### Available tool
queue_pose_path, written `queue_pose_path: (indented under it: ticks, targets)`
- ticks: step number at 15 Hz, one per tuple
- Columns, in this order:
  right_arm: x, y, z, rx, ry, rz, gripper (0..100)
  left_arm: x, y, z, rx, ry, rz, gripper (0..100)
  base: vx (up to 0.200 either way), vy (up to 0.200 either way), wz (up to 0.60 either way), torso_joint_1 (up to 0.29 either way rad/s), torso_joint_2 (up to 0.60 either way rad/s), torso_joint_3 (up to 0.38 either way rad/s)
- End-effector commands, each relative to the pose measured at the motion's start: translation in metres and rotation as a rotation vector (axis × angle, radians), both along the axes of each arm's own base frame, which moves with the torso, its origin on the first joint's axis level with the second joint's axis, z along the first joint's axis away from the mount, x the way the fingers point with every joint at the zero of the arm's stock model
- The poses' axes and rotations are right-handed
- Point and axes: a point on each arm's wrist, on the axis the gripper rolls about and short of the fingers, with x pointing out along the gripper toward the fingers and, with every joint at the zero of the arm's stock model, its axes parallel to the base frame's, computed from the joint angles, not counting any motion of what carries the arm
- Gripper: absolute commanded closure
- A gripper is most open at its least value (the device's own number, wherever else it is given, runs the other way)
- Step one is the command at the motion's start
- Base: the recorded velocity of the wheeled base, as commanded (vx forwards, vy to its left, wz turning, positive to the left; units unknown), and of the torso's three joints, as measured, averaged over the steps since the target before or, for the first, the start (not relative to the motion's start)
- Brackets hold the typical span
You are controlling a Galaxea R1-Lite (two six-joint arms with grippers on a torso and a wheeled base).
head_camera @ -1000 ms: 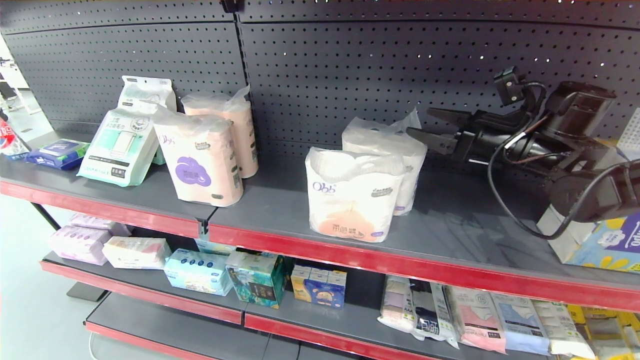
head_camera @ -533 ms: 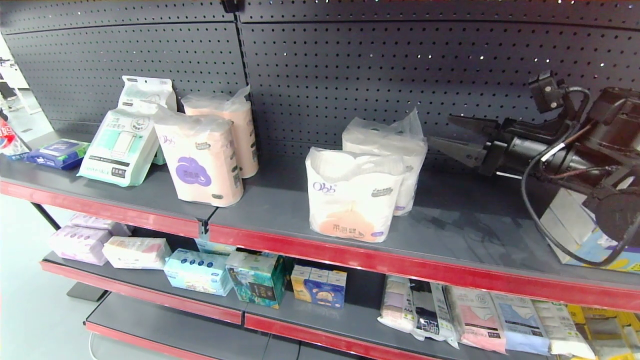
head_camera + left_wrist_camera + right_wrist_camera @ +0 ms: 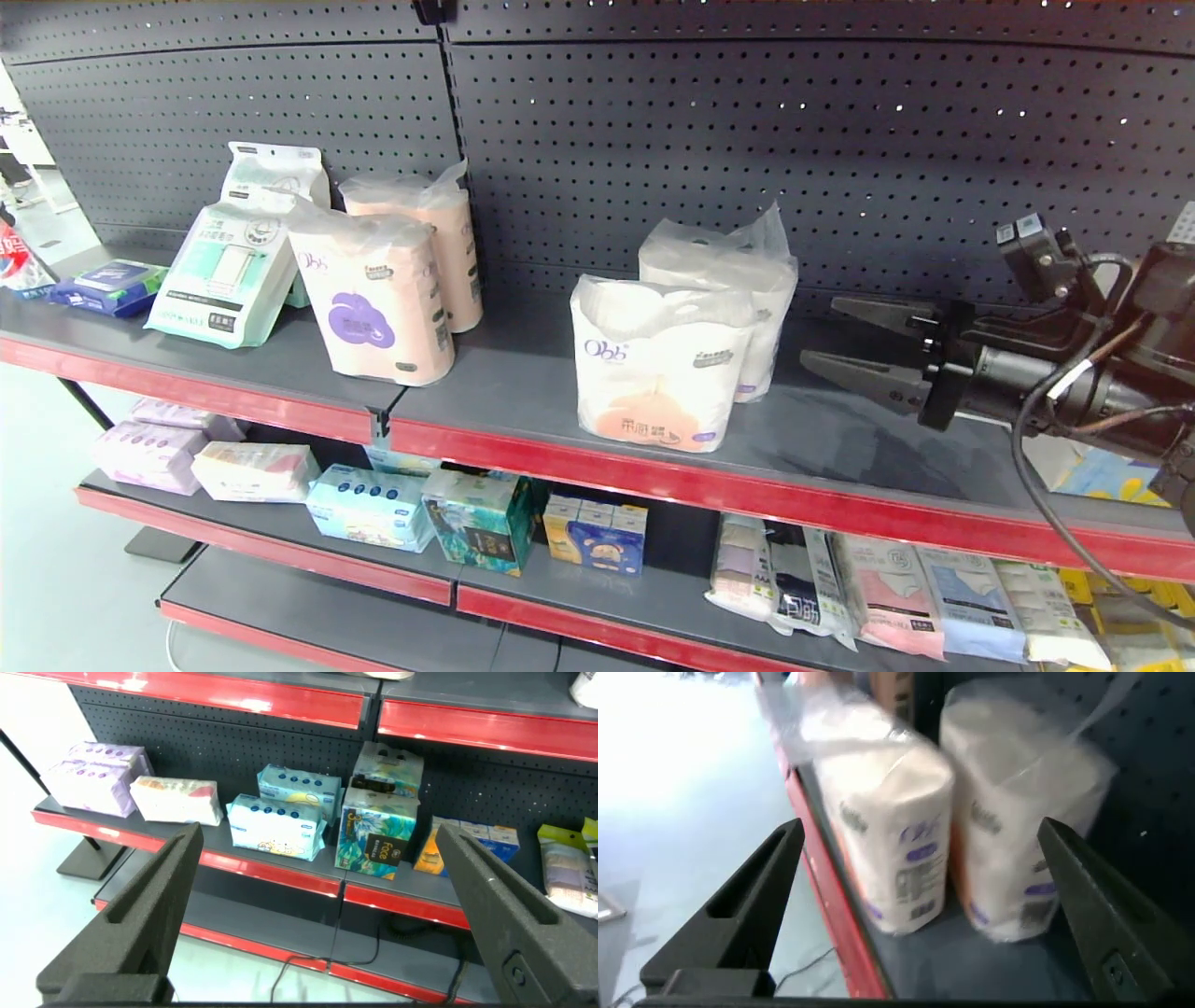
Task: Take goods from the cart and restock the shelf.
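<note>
- right hand (image 3: 822, 331), spread and empty, sits just beside the white roll pack (image 3: 658, 369) on the shelf (image 3: 840, 439).
- left hand (image 3: 318, 835) spread too, empty.
- move in toward that pack.

Your white roll packs (image 3: 658, 373) wear crinkly, glossy plastic film; the grey metal shelf (image 3: 523, 392) looks matt and smooth.

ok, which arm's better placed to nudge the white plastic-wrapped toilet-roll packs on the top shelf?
Right. The right gripper is open at the top shelf, beside the white plastic-wrapped toilet-roll packs. The left gripper faces blue tissue boxes on the lower shelf.
</note>
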Motion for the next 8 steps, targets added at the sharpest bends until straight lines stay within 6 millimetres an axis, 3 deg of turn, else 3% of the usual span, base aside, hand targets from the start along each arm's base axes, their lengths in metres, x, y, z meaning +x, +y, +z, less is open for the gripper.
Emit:
queue_pose_path:
  ticks: [1,5,8]
  targets:
    - [-0.004,0.006,-0.014,-0.011,0.051,0.025,0,0.0,0.0,0.0,0.0,0.002,0.0,0,0.0,0.0,0.0,0.0,0.0,0.0]
    - [0.012,0.024,-0.035,-0.051,0.095,0.053,0,0.0,0.0,0.0,0.0,0.002,0.0,0,0.0,0.0,0.0,0.0,0.0,0.0]
    - [0.025,0.028,-0.036,-0.052,0.084,0.05,0,0.0,0.0,0.0,0.0,0.002,0.0,0,0.0,0.0,0.0,0.0,0.0,0.0]
